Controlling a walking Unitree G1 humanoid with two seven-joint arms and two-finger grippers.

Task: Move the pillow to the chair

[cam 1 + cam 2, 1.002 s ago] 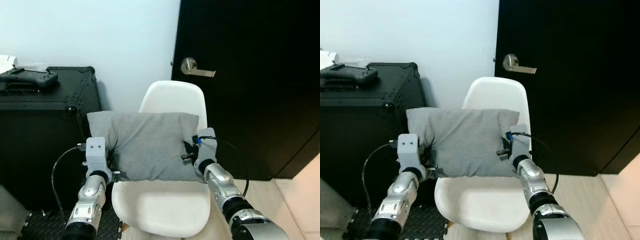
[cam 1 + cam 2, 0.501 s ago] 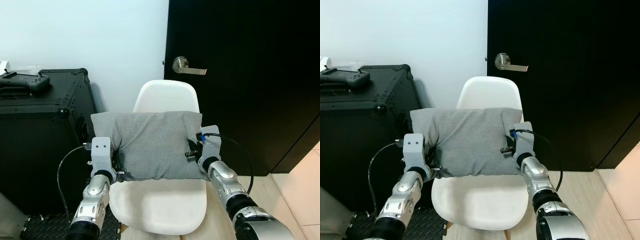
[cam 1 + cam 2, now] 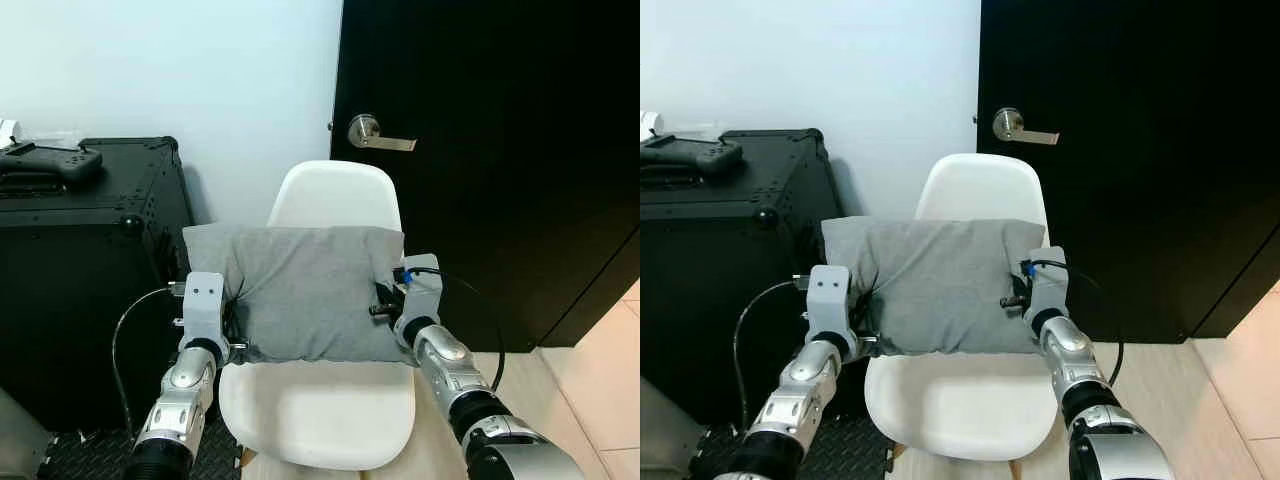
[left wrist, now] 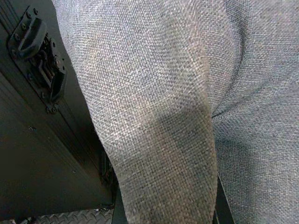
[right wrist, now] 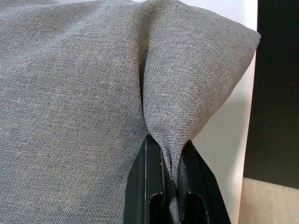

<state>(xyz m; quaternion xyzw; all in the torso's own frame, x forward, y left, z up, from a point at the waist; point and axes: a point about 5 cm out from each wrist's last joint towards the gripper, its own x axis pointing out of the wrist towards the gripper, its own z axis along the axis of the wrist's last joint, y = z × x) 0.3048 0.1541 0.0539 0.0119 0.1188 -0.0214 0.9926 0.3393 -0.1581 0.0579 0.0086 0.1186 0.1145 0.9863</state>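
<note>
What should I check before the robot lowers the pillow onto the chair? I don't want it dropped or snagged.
1. Right gripper pinching the grey pillow: ok, fabric is bunched between its fingers.
2. Left gripper hold on the pillow: ok, fabric drapes over and between its fingers.
3. Pillow level: ok, held roughly level between both arms.
4. Pillow over the white chair: ok, in front of the backrest, above the seat.
5. Seat free of objects: ok on the visible part; under the pillow, cannot tell.
6. Clearance from the black case: cannot tell, the pillow's left edge is close beside it.
</note>
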